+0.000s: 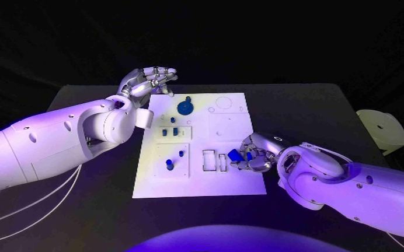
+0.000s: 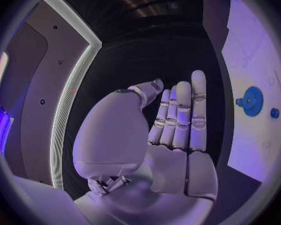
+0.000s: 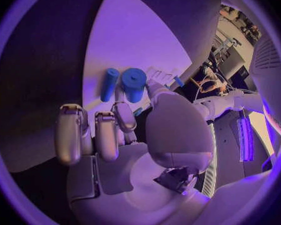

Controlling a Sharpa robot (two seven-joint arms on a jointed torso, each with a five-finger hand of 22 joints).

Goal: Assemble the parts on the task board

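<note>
The right robot hand (image 1: 255, 156), low and right of centre in the head view, is curled over the lower right part of the white board (image 1: 227, 183), and a small blue part (image 1: 236, 156) sits between its fingertips beside the white slots (image 1: 215, 161); it looks pinched there, though the fingers hide much of it. In the right wrist view two blue pieces show just past the fingertips, a thick cylinder (image 3: 133, 84) and a thinner peg (image 3: 109, 84), and which one the fingers touch I cannot tell for sure. The left robot hand (image 1: 148, 81), in the upper left of the head view, hangs above the board's far left corner holding nothing, its fingers loosely bent; in its own wrist view they stand straight and side by side (image 2: 178, 117). The blue gear (image 1: 184, 107) lies near the board's top edge, and more blue pegs (image 1: 169, 131) stand left of centre. The likely trouble is a slip: a small part in a fingertip pinch can twist, meet its slot tilted and jam, or drop and roll onto the dark worktop (image 1: 93, 97). Pressing down near the edge might also shove the loose board. No brand, label or readable writing appears anywhere.
</note>
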